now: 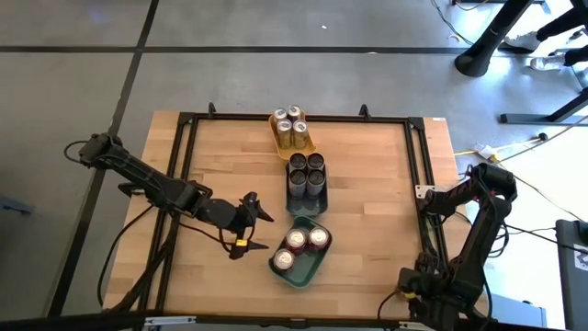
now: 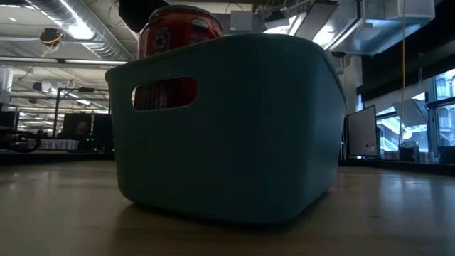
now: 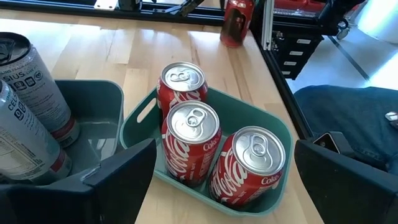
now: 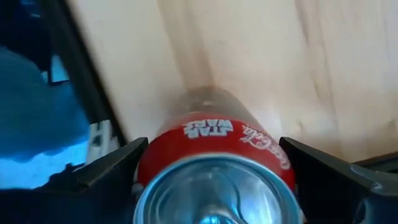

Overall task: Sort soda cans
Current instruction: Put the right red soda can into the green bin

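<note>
Your right gripper (image 4: 208, 163) sits at the right edge of the worktop (image 1: 367, 211), jaws wide on either side of the last loose red can (image 4: 214, 140). I cannot tell whether the pads touch it. If you close off-centre, one finger will probably reach the can first and push it over or skid it against the black frame rail (image 1: 424, 175) just beside it. The other three red cans (image 1: 296, 241) already stand in the teal tray (image 1: 310, 272) at the near middle, leaving one free corner. Come down crooked there and you may clip a neighbour's rim or shove the light tray. Your left gripper (image 1: 253, 213) hangs wide and empty just left of that tray, so the two arms could crowd each other. The gold cans (image 1: 291, 124) and dark cans (image 1: 306, 167) farther back look out of harm's way.
</note>
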Tool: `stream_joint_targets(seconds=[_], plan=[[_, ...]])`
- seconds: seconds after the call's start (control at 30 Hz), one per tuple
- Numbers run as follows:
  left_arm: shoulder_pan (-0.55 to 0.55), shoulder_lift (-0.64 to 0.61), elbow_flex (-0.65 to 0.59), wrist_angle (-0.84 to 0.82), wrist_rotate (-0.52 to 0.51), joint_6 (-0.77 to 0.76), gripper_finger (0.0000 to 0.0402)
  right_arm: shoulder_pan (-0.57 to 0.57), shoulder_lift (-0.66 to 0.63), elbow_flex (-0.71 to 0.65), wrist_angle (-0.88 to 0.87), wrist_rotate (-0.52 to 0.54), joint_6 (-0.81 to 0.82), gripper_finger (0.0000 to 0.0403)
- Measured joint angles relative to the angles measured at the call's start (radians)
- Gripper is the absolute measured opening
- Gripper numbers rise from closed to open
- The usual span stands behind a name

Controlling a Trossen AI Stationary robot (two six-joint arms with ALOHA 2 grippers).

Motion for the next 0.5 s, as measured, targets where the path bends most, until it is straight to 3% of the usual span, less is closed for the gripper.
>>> stream_joint_targets(seconds=[0.5], plan=[[0.001,0.000,0.000,0.004,0.000,-0.007,0.0370,-0.088,0.000,-0.066,0.008,-0.063,0.041,0.0356]])
